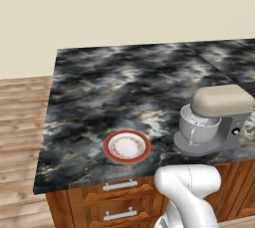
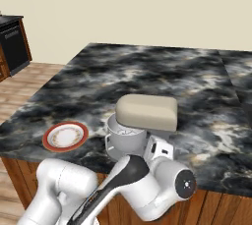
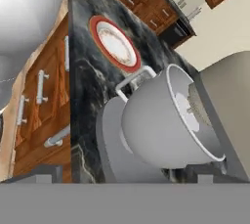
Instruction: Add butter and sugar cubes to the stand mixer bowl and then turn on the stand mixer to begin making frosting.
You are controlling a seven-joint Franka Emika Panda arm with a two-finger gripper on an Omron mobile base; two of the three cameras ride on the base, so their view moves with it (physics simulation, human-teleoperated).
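The stand mixer [image 1: 222,100] stands near the counter's front right edge, its beige head down over the stand mixer bowl [image 1: 199,127]. In the hand view the silver bowl [image 3: 166,125] looms close, with its side handle [image 3: 132,78] toward the plate and the mixer's round base [image 3: 110,154] under it. My gripper [image 3: 122,176] is open, just in front of the base at the counter's edge, with nothing held. From the right base view my hand sits low beside the mixer [image 2: 146,112]. The butter and the sugar cubes are out of view.
A red-rimmed white plate [image 1: 127,147] lies bare on the dark marble counter [image 1: 124,87], left of the mixer. Wooden drawers with metal handles [image 1: 119,186] run below the counter's front edge. My arm's white elbow [image 2: 162,184] is close to that edge.
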